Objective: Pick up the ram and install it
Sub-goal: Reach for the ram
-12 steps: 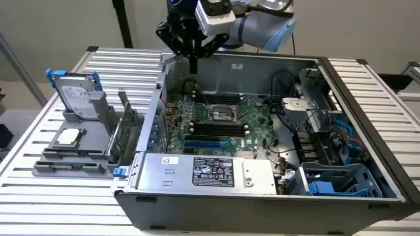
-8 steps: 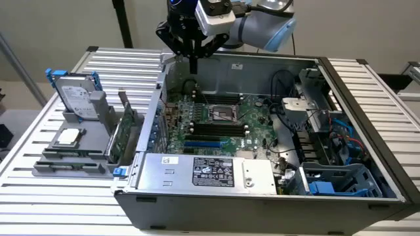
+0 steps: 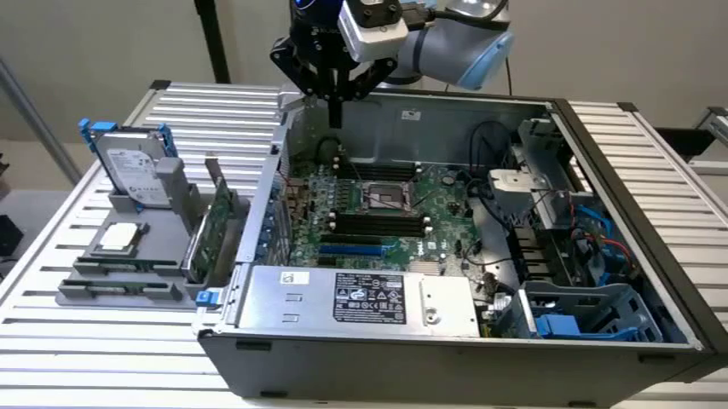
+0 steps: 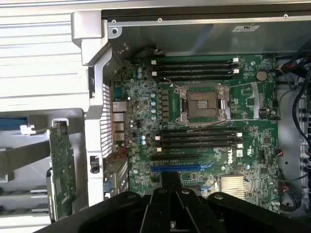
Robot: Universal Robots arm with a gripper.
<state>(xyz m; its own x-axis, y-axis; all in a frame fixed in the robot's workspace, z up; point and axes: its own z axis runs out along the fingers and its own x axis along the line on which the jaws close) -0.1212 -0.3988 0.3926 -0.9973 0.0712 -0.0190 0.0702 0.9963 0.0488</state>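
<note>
The gripper (image 3: 336,85) is pinched shut on nothing. The 2 closed fingertips form a thin dark shape pointing straight down, over the back of the open computer case (image 3: 455,362). The wrist view shows the black memory slots (image 4: 199,138) under the gripper more clearly.

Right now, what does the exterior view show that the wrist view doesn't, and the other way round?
The exterior view adds the robot arm above the open computer case, a hard drive standing in a gray holder on the slatted table, and the case's power supply. The wrist view adds little new, mainly the lettering printed on the board. Both share the green motherboard, its CPU socket, the black memory slots, the expansion card outside the case, and the gripper.
</note>
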